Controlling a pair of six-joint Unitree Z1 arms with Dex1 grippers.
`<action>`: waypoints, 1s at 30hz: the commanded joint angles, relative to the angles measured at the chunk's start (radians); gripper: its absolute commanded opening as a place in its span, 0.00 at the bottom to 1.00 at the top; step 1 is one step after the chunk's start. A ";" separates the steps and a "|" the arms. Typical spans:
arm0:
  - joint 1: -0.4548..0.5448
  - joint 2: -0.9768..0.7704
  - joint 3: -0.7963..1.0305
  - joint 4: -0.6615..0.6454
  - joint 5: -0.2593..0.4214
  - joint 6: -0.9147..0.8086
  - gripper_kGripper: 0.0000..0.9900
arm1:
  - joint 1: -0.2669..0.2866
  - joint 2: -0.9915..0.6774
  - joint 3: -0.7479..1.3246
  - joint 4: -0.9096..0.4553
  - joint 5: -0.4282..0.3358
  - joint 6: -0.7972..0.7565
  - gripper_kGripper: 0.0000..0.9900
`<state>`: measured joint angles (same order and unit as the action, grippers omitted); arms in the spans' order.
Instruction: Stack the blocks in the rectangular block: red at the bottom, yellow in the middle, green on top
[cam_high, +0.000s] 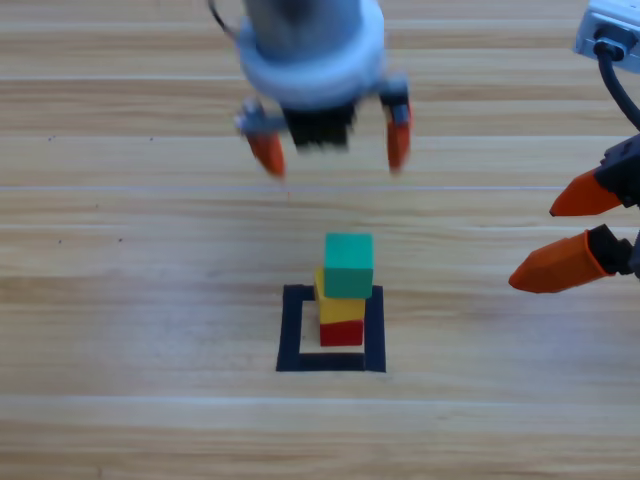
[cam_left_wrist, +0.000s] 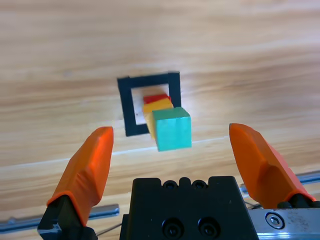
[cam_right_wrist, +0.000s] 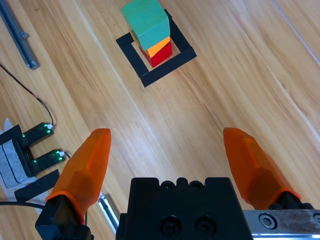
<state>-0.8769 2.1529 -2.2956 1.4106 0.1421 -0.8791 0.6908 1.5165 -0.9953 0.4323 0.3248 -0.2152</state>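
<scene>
Wooden table (cam_high: 120, 300), pale planks running across the high view.

Left arm comes down from the top edge near the middle. Left gripper (cam_high: 332, 148) hangs above the table, well back from the stack, jaws spread wide, nothing between them. In its wrist view the left gripper (cam_left_wrist: 175, 150) looks down on the stack from behind, both orange jaws clear of the cubes.

Right gripper (cam_high: 560, 235) waits at the right edge, jaws wide apart and empty, well apart from the stack. From the wrist, the right gripper (cam_right_wrist: 167, 160) points toward the tape square far off.

Black tape square (cam_high: 292, 335) lies near the table's middle, hollow inside.

Stack stands inside the square: red cube (cam_high: 342, 333) on the table at the bottom, yellow cube (cam_high: 335, 308) on it, teal-green cube (cam_high: 349, 265) on top. The green one sits a little off-line from the yellow beneath.

Small black sensor with green lights (cam_right_wrist: 37, 150) and cables show at the left of the right wrist view.
</scene>
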 joint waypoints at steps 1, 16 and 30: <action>-0.077 -0.192 0.050 -0.009 0.146 0.062 1.00 | -0.022 0.042 0.018 0.009 0.019 -0.010 1.00; -0.211 -0.772 1.167 -0.877 0.093 0.448 1.00 | -0.020 0.040 0.018 0.009 0.019 -0.020 1.00; -0.211 -0.828 1.328 -0.995 0.077 0.489 1.00 | -0.020 0.047 0.017 0.009 0.019 -0.023 1.00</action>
<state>-1.0715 1.3200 -0.9823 0.4361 0.2277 -0.3958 0.6908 1.5183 -0.9953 0.4324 0.3267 -0.2311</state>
